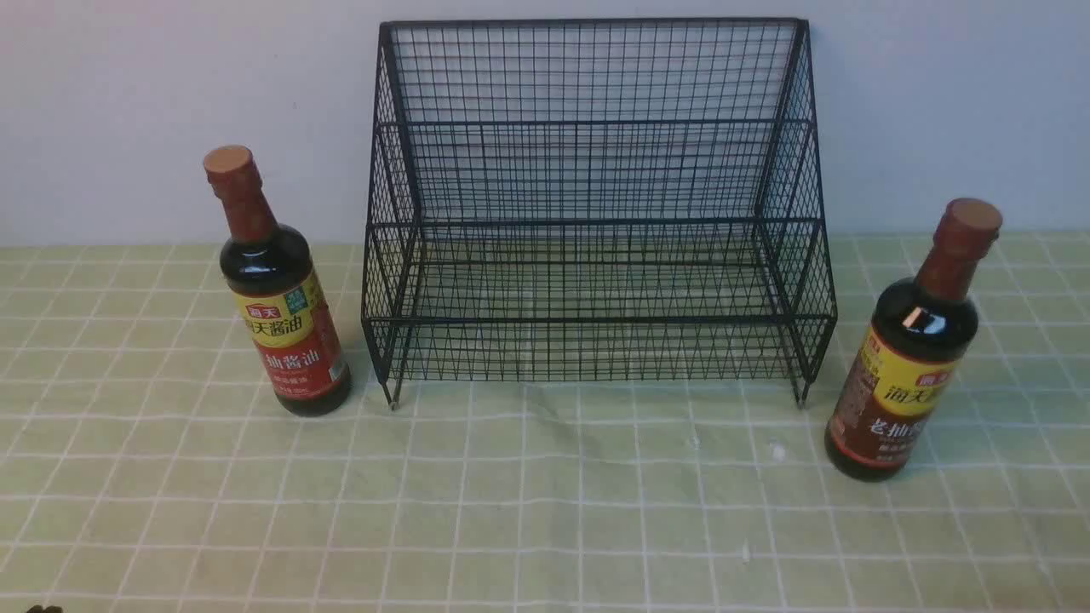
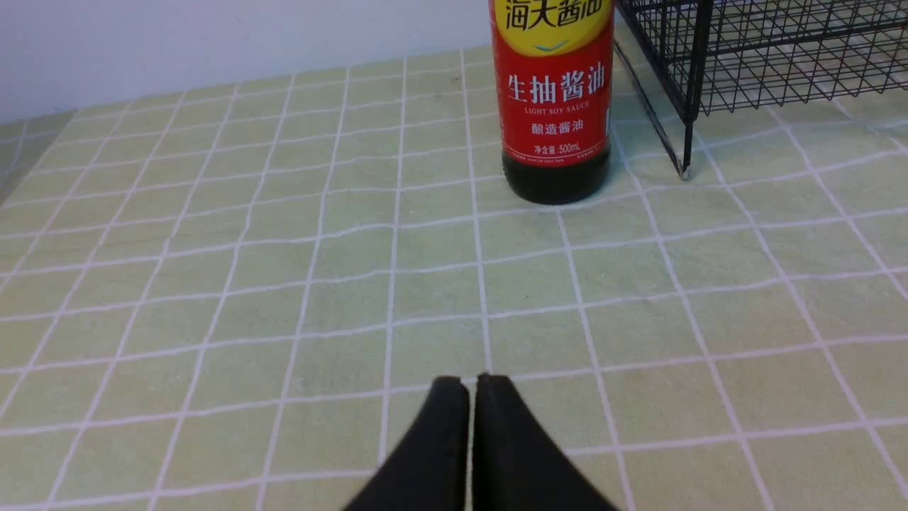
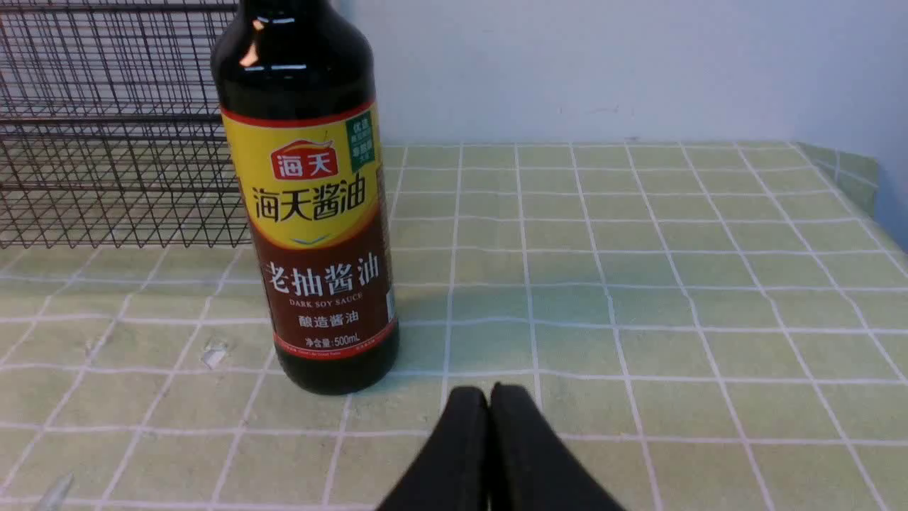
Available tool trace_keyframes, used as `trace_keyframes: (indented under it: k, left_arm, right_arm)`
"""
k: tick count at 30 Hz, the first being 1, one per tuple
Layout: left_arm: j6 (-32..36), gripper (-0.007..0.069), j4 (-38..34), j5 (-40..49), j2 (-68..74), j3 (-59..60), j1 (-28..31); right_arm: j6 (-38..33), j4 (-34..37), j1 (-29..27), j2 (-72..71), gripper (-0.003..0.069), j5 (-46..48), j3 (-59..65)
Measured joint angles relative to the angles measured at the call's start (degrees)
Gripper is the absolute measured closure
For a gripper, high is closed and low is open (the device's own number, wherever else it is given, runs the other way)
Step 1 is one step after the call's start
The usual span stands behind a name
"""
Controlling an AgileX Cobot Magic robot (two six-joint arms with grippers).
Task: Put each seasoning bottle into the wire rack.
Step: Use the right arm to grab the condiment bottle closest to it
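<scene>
Tablecloth (image 1: 545,511), pale green with a white grid, covers the whole work surface and runs back to a plain pale wall (image 1: 170,102). Its lines waver a little where the cloth lies unevenly.

The wire rack (image 1: 596,213) is the biggest thing on it. It stands at the back centre, its tall mesh back close to the wall, with two stepped tiers between sloped sides and short feet resting on the cloth.

Both seasoning bottles stand upright on the cloth, outside the rack, one at each side. The red-labelled bottle (image 1: 281,306) is on the robot's left, just beside the rack's front left foot but apart from it. Its label reads "LIGHT SOY SAUCE" in the left wrist view. The brown-labelled bottle (image 1: 907,366) is on the robot's right, near the rack's front right foot and a little closer to the robot than the other bottle. Its label reads "DARK SOY SAUCE" in the right wrist view. Each has a reddish-brown neck and a tan-topped cap.

The left gripper (image 2: 472,387) is clenched, its two black fingers pressed together with nothing between them, above bare cloth and well short of the red-labelled bottle. The right gripper (image 3: 489,397) is likewise clenched and empty, above the cloth and well short of the brown-labelled bottle.

A few small white specks (image 1: 777,449) lie on the cloth in front of the rack, toward the right.
</scene>
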Motion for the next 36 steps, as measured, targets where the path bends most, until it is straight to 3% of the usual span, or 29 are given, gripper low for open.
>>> trace_keyframes:
  k: [28, 33, 36]
  left_arm:
    - [0.0, 0.0631, 0.0, 0.0, 0.0, 0.0, 0.0]
    - [0.0, 0.0631, 0.0, 0.0, 0.0, 0.0, 0.0]
    - [0.0, 0.0631, 0.0, 0.0, 0.0, 0.0, 0.0]
  right_arm:
    - [0.12, 0.09, 0.0, 0.0, 0.0672, -0.28, 0.0]
    - [3.06, 5.55, 0.0, 0.0, 0.0672, -6.35, 0.54]
    - [8.22, 15.06, 0.0, 0.0, 0.0672, -15.17, 0.58]
